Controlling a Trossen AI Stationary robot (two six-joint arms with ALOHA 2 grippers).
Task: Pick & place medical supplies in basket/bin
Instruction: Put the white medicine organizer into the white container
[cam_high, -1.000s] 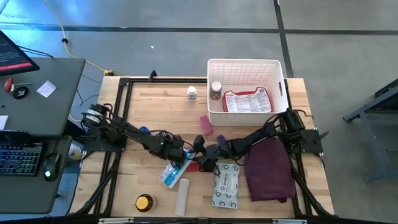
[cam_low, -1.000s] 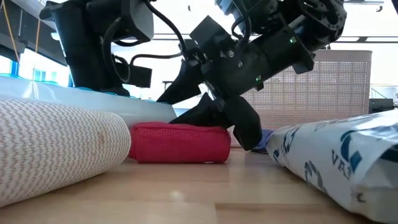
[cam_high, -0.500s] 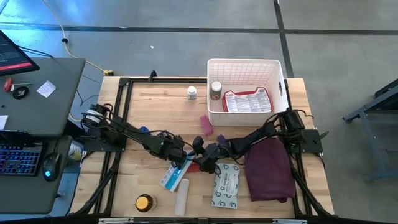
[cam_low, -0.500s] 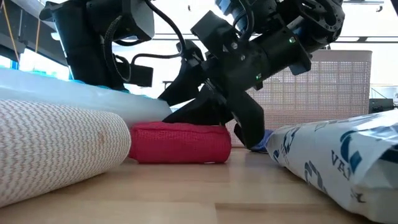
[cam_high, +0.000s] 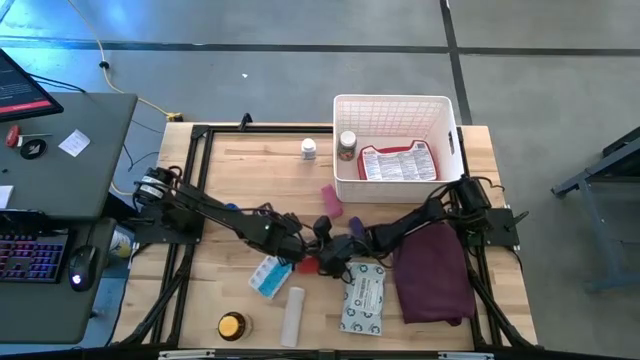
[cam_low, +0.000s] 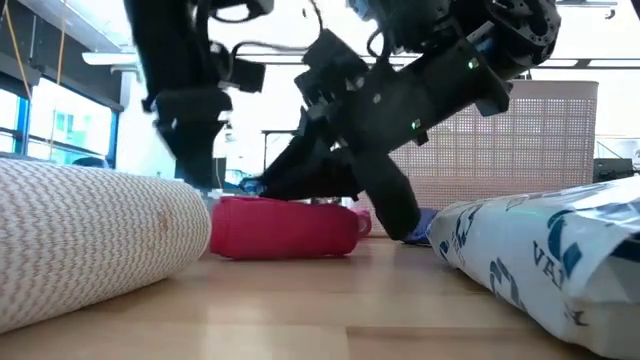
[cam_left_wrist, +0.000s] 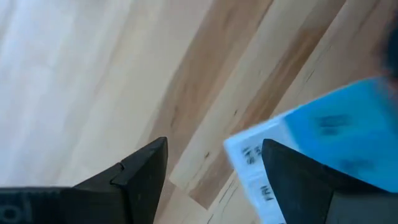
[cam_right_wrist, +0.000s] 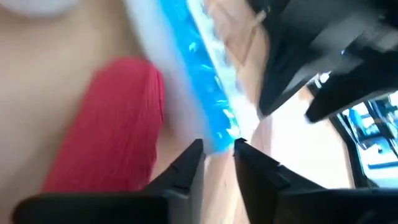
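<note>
Two grippers meet at table centre — right gripper (cam_right_wrist: 217, 149) nearly closed on the blue-and-white pill strip (cam_high: 268, 276) beside the red roll (cam_low: 285, 228), left gripper (cam_left_wrist: 211, 165) spread, empty — next: lift toward the white lattice basket (cam_high: 445, 125).

Blue pill strip (cam_left_wrist: 323, 155) blurred, cut off by edge; print unreadable.

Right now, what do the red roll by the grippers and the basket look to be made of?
Red roll: seemingly soft woven fabric, matte; fine mesh texture and rounded, squashed ends. Basket: likely rigid white plastic, smooth; even lattice walls with a handle slot.
</note>
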